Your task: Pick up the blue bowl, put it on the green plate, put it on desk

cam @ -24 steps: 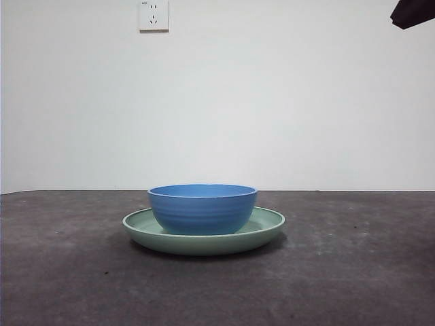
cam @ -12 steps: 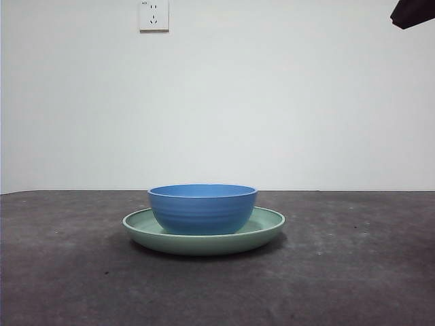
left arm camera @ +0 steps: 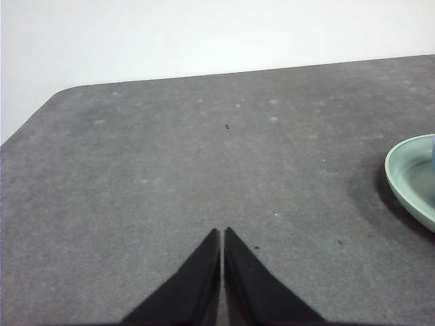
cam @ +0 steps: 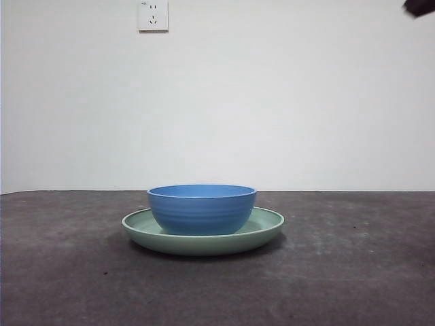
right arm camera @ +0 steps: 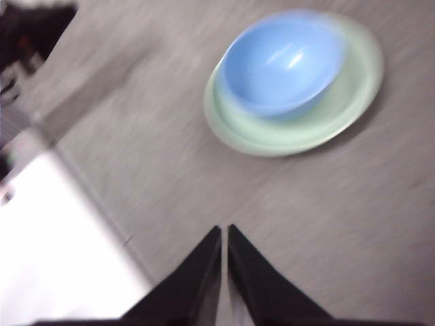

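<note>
The blue bowl [cam: 202, 208] sits upright inside the green plate [cam: 268, 228], both resting mid-worktop [cam: 353, 272]. The left claw [left arm camera: 222, 234] is closed and empty, hovering over bare worktop, with the plate's rim at its 2 o'clock. The right claw [right arm camera: 224, 231] is closed and empty, well above the worktop; bowl and plate lie at its 1 o'clock, blurred. A wall socket [cam: 153, 15] is mounted behind.

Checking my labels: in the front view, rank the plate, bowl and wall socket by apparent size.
1. Plate, widest.
2. Bowl, narrower but taller.
3. Socket, smallest as seen, though it is farther away on the wall, so its true size is unsure.
</note>
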